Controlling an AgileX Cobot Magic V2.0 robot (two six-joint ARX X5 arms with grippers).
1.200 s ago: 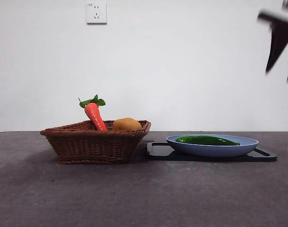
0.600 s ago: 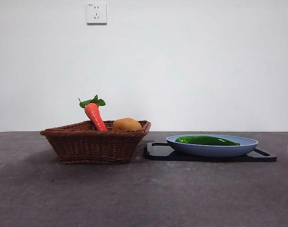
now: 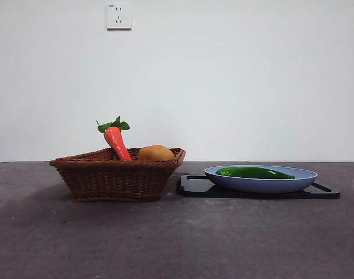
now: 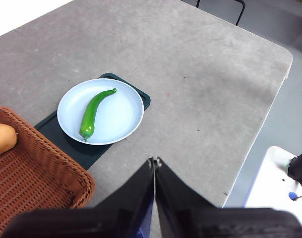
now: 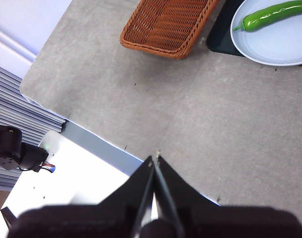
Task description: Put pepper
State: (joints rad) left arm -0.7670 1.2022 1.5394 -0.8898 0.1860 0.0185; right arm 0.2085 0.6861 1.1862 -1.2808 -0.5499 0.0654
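Front view first, working left to right: we see a wicker basket [image 3: 117,174] holding a carrot [image 3: 116,142] and a tan potato-like vegetable [image 3: 156,153], then a dark tray [image 3: 194,186] bearing the blue plate [image 3: 261,180], and the pepper [image 3: 253,172] lying flat in that plate. No arm shows in this view.

We judge the pepper already placed, so the main risk is small: a descending arm could clip the plate's rim and slide it on the tray. The basket stands just beside the tray, so a shove there could nudge it too.

Our left gripper [image 4: 154,163] hangs high above the table, well apart from the plate, its jaws pressed together on nothing. Our right gripper [image 5: 154,159] hovers high over the table's edge, far from the basket, jaws likewise closed and empty.
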